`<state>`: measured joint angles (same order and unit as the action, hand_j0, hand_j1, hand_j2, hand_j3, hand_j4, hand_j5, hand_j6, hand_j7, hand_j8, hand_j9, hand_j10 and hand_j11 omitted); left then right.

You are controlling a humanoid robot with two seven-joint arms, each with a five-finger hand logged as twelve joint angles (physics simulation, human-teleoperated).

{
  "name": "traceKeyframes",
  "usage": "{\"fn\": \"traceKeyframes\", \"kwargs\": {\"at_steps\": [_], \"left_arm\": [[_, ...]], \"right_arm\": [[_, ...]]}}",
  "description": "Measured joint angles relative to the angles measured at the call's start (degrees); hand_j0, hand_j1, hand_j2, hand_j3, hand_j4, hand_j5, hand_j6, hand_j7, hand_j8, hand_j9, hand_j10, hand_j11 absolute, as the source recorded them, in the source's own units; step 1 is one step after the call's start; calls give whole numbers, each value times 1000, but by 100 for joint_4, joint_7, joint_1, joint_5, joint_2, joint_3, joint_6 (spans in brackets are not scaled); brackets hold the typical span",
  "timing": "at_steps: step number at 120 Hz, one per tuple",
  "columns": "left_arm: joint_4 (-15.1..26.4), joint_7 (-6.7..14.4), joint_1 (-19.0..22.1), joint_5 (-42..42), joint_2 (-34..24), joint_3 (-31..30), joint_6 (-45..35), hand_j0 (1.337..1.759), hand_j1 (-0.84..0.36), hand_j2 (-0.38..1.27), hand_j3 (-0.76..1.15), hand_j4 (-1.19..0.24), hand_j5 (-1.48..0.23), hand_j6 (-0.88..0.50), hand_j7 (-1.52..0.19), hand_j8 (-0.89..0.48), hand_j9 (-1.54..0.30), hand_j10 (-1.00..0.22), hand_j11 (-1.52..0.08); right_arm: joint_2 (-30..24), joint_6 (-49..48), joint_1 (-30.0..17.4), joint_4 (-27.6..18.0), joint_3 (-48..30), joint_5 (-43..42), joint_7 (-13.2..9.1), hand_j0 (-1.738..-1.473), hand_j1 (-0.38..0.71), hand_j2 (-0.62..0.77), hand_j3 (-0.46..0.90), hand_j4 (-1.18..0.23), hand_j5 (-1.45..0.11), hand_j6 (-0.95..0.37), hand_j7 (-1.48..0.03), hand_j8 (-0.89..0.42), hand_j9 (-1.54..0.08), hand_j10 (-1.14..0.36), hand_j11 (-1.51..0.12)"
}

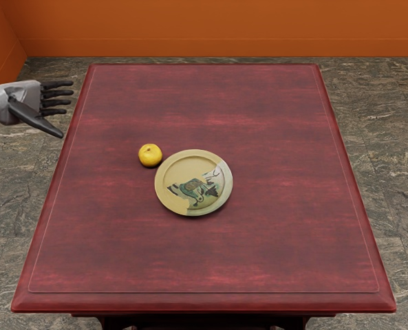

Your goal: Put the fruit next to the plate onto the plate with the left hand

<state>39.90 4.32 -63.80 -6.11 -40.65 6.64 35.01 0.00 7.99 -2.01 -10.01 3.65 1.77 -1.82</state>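
A small yellow fruit (150, 155) sits on the dark red table (272, 110), touching or nearly touching the upper left rim of a tan plate (173, 170) with a green painted motif. My left hand (44, 104) hovers beyond the table's left edge, well up and left of the fruit. Its dark fingers are spread straight and hold nothing. The right arm does not show.
The table has a raised rim all round. Stone floor surrounds it, and an orange wall runs along the back.
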Motion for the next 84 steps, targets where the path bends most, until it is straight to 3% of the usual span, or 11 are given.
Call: {"fn": "traceKeyframes", "kwargs": {"at_steps": [30,58,74,84], "left_arm": [[2,4,-87,-259,-23,0,0,1658,349,1,0,-1,0,-1,0,0,0,0,0],[122,31,-880,-1864,-4,2,0,1658,349,1,0,-2,0,-2,0,-1,0,-1,0],[395,95,-1066,-2666,5,-2,0,1658,349,1,0,-2,0,-2,0,-2,0,-1,0],[1000,116,-1285,-3120,0,-274,0,1658,349,1,0,-2,0,-3,0,-2,0,-2,0]], "right_arm": [[0,2,-10,10,2,6,-3,-1658,-314,-6,0,-30,-38,-30,-38,-30,-38,-29,-38],[0,1,-10,16,4,7,-2,-1658,-314,-6,0,-30,-38,-30,-38,-30,-38,-30,-38],[0,1,-10,17,4,7,-2,-1658,-314,-6,0,-30,-38,-30,-38,-30,-38,-30,-38],[0,1,-10,17,4,7,-2,-1658,-314,-6,0,-30,-38,-30,-38,-30,-38,-29,-38]]}}
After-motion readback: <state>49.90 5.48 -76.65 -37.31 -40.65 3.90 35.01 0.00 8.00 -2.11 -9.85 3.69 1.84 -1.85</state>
